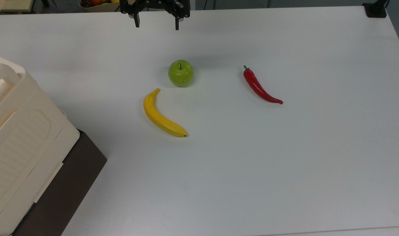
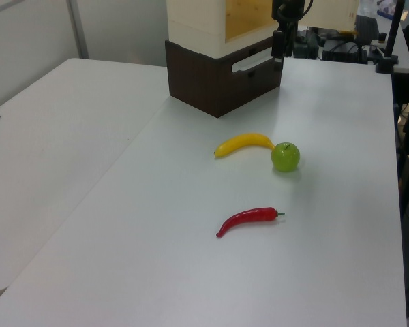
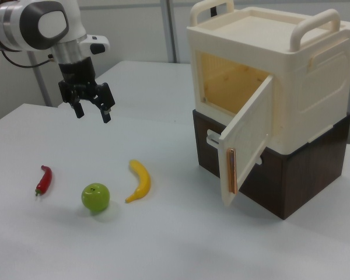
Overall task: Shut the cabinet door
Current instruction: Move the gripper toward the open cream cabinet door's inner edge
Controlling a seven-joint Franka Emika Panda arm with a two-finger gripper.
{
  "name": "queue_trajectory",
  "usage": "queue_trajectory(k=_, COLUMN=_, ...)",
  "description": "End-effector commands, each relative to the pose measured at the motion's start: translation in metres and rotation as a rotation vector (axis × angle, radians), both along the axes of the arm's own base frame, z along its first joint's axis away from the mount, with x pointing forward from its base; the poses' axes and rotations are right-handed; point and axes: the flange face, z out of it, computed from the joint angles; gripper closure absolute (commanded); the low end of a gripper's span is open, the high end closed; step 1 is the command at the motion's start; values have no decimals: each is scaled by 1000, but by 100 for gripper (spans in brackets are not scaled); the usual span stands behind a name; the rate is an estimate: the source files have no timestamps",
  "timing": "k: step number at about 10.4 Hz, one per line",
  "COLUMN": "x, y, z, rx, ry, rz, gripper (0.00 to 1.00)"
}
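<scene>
Standing on the white worktop [image 3: 181,245] are three pieces of fruit and veg, one of each. In the right view, from left to right, they are one red chilli [image 3: 42,179], one green apple [image 3: 95,197] and one yellow banana [image 3: 140,181], and past them, one cream cabinet [image 3: 315,87] stacked on one dark brown base [image 3: 291,181].

The cabinet door [image 3: 245,143] hangs open. It is a flat cream panel, wider than it is tall, its long axis level. It is hinged on the right side of the cabinet's opening in the right view and swung outward, its free edge pointing towards about 7 o'clock in the right view, out over the worktop. Behind it shows the yellowish inside of the cabinet.

There is one arm with one hand [image 3: 91,109]. The hand hovers above the worktop, at about 1 o'clock from the chilli in the right view, well apart from the cabinet. Its two fingers [image 3: 107,114] point downward, spread wide apart, with nothing between them. In the top view the hand [image 1: 156,23] sits at 12 o'clock from the apple [image 1: 180,72], near the far edge of the worktop.
</scene>
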Motion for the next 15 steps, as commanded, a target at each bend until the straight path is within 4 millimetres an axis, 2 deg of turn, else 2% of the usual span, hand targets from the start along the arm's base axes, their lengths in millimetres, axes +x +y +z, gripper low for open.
queue_trajectory(k=1, x=-8, y=-8, z=5, rx=-7, ry=11, rz=-17, gripper=0)
queue_trajectory(k=5, x=-7, y=-11, z=6, rx=-7, ry=9, rz=-21, gripper=0)
queue_trajectory(k=6, x=-7, y=-12, z=6, rx=-7, ry=10, rz=-18, gripper=16)
queue_trajectory(k=8, x=-7, y=-13, z=7, rx=-6, ry=8, rz=-18, gripper=68)
queue_trajectory(k=9, x=-7, y=-15, z=7, rx=-6, ry=8, rz=-17, gripper=86)
queue_trajectory(k=10, x=-8, y=-20, z=7, rx=-1, ry=7, rz=-26, gripper=100)
queue_trajectory(k=13, x=-7, y=-25, z=15, rx=-3, ry=-8, rz=-34, gripper=100)
queue_trajectory(k=15, x=-5, y=-44, z=30, rx=-2, ry=-40, rz=-66, gripper=100)
